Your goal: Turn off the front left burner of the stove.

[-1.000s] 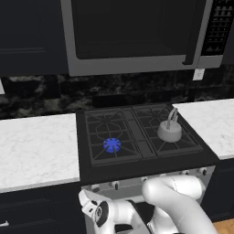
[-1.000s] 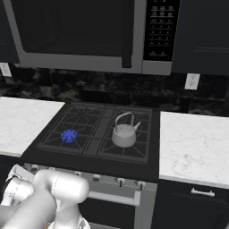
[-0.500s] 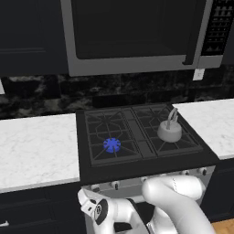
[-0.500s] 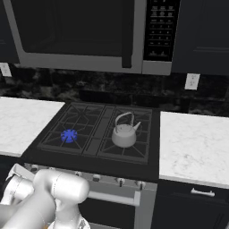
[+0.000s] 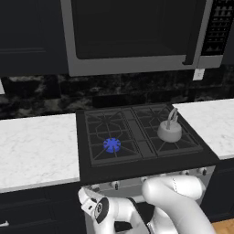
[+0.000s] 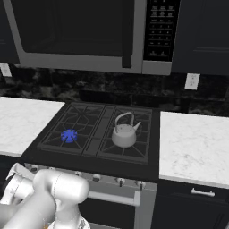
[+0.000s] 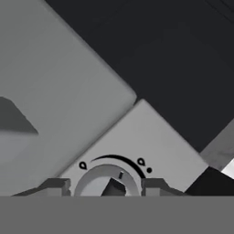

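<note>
Straddling a round silver knob (image 7: 107,180) in the hand view, the tool (image 7: 106,186) is standing with one dark tip on each side of it; whether the tips are pressing on the knob or sitting just beside it cannot be told, so the grasp is uncertain. A dark pointer at the knob's middle and small markings on an arc above it are showing against the silver front panel (image 7: 151,137), which is running tilted across that view because the hand is rolled.

Out from the tool, the white arm (image 5: 173,201) is reaching low in front of the stove (image 5: 137,137), its wrist sitting at the left end of the panel below the cooktop. A row of small knobs is lining that panel.

Up on the cooktop, the front left burner (image 5: 112,145) is glowing blue at the centre of its black grate, so the flame is not yet out. A silver kettle (image 5: 170,130) is resting on the front right grate, well apart from the lit burner. White marble bench (image 5: 36,146) is flanking the stove on both sides, with a microwave (image 5: 137,32) hanging above.

Judging by this, the reach to the knob looks done; securing the grasp and turning the knob until the blue glow goes dark are still to come.
</note>
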Motion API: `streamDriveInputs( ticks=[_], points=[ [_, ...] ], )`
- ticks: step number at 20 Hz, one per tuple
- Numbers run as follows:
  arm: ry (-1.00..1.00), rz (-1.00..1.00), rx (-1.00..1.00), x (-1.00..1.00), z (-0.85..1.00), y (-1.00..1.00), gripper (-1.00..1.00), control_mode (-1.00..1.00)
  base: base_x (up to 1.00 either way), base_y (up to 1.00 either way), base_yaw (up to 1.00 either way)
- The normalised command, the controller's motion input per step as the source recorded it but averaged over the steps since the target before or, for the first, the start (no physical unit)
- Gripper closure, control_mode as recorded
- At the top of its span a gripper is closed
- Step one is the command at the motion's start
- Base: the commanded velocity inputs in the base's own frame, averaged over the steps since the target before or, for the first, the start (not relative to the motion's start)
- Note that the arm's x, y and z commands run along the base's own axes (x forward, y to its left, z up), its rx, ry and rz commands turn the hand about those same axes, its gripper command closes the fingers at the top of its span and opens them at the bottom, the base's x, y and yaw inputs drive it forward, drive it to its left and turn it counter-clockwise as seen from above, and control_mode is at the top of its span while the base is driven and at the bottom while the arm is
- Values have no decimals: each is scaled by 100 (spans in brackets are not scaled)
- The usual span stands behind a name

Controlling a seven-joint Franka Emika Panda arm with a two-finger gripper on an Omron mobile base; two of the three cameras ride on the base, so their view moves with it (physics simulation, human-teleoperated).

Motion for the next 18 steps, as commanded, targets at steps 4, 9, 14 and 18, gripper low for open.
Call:
streamDriveInputs(
  ticks=[4, 9, 14, 18],
  points=[
    [18, -15, 38, 5, 16, -11, 100, -100, 0, 0, 0],
    [18, -20, 48, 5, 21, -17, 100, -100, 0, 0, 0],
    [16, -22, 55, 3, 20, -27, 100, -100, 0, 0, 0],
    [12, -25, 64, 0, 17, -35, 100, -100, 0, 0, 0]
  ],
)
